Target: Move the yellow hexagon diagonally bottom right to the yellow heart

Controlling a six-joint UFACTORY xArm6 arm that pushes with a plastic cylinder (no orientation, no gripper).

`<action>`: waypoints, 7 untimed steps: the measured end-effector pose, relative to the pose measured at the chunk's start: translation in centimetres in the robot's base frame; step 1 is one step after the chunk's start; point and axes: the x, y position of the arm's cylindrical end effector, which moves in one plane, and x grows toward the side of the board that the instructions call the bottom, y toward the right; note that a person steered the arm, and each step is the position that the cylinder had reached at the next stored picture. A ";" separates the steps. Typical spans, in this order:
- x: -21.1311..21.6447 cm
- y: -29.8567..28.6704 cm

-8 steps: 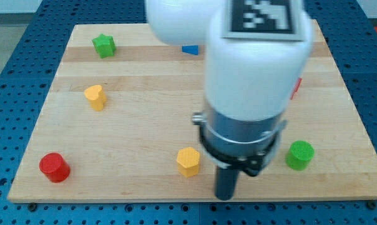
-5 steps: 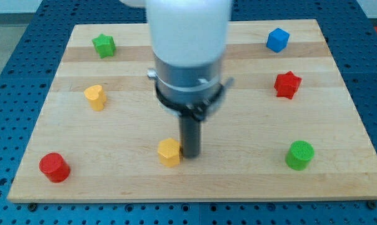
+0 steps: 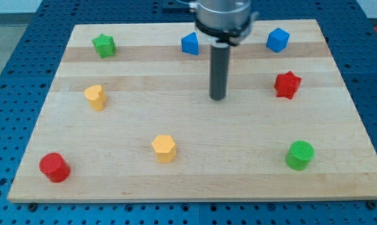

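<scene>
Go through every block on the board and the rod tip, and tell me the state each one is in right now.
yellow hexagon: free, view's bottom centre
yellow heart: view's left
my tip: mid-board, touching nothing
green star: free
blue triangle: free
blue cube: free
red star: free
green cylinder: upright
red cylinder: upright

No text, label, brand, number or sign can be read anywhere in the current view (the blocks show only plain coloured faces, and the wooden board (image 3: 194, 181) carries only its grain). The dark rod and the metal collar above my tip (image 3: 217, 98) bear no lettering either.
</scene>
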 end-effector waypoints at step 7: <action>7.9 -14.3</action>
